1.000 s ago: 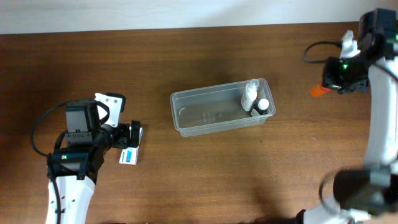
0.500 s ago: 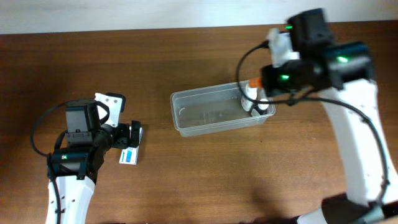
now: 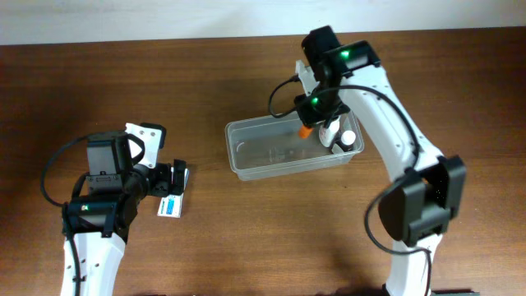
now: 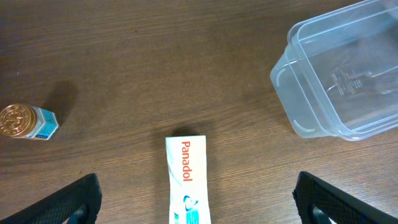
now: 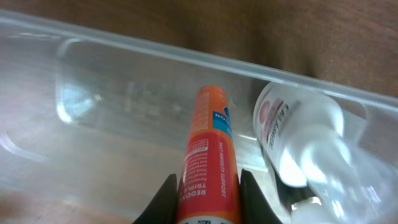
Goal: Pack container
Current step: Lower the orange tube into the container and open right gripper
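From overhead, the container, a clear, shallow plastic tub with rounded corners, sits open side up on the brown wood-grain tabletop. Its long axis runs left to right, with the right end angled slightly away. The right pincer hangs over its right half, near two small bottles at that end. The left pincer is well apart to the left.

In the left wrist view, the left pincer is spread wide above a white Panadol box. The container lies up and to the right, and a gold-lidded jar lies to the left.

In the right wrist view, the right pincer pinches a smooth orange tube, which points into the container beside a white bottle.
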You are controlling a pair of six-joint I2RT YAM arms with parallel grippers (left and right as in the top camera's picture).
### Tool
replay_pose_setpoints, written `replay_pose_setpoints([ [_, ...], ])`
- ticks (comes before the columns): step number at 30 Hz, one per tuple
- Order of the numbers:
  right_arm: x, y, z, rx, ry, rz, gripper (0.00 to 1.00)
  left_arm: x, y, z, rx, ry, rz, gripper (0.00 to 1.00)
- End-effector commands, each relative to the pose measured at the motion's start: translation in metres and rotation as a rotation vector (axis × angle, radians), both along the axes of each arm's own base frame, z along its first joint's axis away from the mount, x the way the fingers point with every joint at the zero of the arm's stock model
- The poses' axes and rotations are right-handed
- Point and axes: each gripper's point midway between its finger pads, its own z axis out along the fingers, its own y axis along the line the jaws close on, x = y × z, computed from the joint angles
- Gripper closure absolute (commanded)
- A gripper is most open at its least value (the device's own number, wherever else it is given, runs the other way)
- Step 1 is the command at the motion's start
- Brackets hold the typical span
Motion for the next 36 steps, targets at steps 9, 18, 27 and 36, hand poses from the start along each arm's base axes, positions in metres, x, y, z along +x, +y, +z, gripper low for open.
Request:
replay_pose_setpoints([
  [9, 0.021, -0.010, -0.024, -0.094, -0.033, -0.009, 0.86, 0.003, -0.002, 0.008, -0.002, -0.019, -0.014, 0.01],
  [18, 0.019, -0.011, -0.025, -0.099, -0.027, -0.008, 0.45, 0.003, -0.002, 0.008, -0.002, -0.019, -0.014, 0.01],
  [27, 0.018, -0.011, -0.025, -0.099, -0.025, -0.008, 0.43, 0.003, -0.002, 0.008, -0.002, -0.019, -0.014, 0.01],
  [36, 0.007, -0.011, 0.060, -0.044, -0.180, -0.009, 0.42, 0.003, -0.002, 0.008, -0.002, -0.020, -0.014, 0.01],
])
